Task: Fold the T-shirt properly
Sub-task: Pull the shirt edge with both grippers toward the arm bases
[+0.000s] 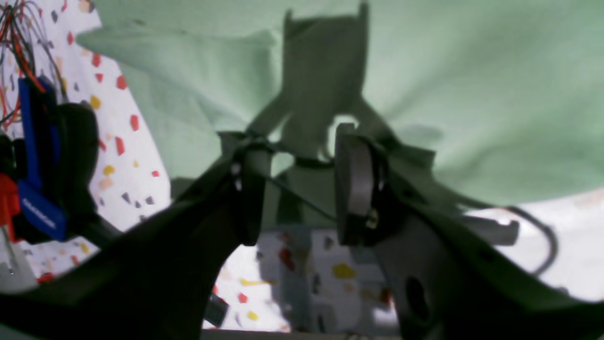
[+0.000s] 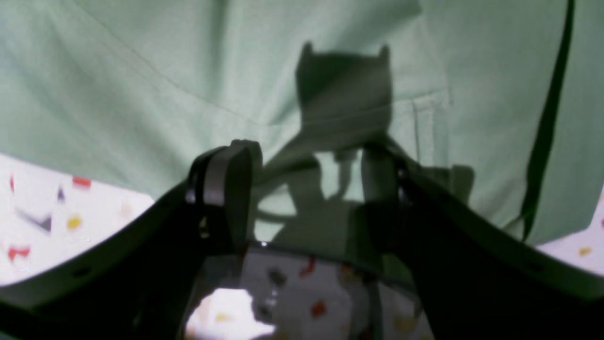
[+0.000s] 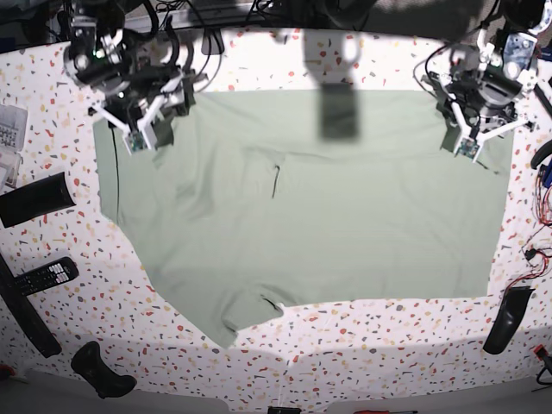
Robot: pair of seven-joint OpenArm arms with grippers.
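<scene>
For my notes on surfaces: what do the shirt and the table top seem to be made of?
The T-shirt looks like thin woven or knit cloth, matte pale green: it lies in soft wrinkles and shows sewn seams. The table top looks like a smooth, hard white surface with coloured speckles, perhaps a printed terrazzo pattern; the true material cannot be told.

T-shirt point(image 2: 141, 71) cut off by wrist views; foreground blurred.
</scene>
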